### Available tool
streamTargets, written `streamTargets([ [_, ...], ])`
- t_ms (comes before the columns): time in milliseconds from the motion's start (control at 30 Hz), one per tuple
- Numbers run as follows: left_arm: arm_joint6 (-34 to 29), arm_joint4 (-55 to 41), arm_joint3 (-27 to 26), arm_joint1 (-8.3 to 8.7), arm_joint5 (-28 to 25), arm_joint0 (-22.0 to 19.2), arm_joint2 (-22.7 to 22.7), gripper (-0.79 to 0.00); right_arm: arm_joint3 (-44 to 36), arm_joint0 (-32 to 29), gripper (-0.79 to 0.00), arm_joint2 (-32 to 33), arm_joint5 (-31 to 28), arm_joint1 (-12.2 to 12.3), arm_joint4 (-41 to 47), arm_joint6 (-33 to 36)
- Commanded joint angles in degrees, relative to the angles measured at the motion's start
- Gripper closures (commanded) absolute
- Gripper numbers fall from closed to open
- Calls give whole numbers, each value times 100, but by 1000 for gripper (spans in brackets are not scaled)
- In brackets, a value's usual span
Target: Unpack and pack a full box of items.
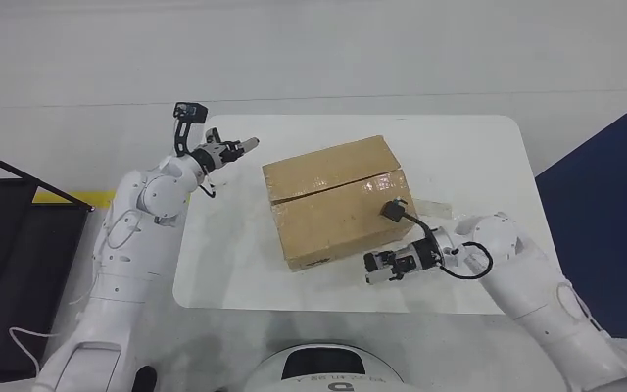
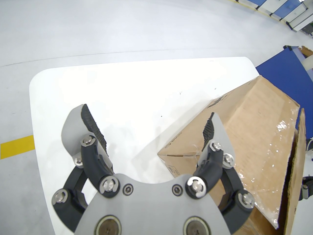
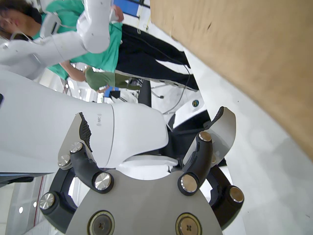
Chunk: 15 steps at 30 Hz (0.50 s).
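At the table's [image 1: 230, 269] near edge, at 5 o'clock from the cardboard box [image 1: 333, 196], the right gripper [image 1: 371, 269] hangs spread and empty; the taped box sits mid-table; at its 10 o'clock, the left gripper [image 1: 251, 144] gapes, holding nothing

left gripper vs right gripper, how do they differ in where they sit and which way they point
The left gripper sits off a far corner of the box, clearly apart from it. The right gripper sits close beside the box's near wall. The left gripper points across the table past the box's far side, while the right gripper points roughly the opposite way along the near wall. Both are open and hold nothing.
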Motion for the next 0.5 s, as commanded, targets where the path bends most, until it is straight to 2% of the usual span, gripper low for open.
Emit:
streamTargets([
  [0,9,-6,13,3,13,7,7,-785,-172,-23,-785,-178,-70,-24,-68,-87],
  [167,31,4,26,4,35,-2,58,-785,-252,91,-785,-410,-567,-123,118,-609],
  [267,34,-20,29,3,46,-19,79,-785,-195,199,-785,-502,-761,-189,-224,-1088],
  [467,133,-79,46,15,58,48,45,-785,-109,384,-785,-765,-636,-301,-1057,-1718],
])
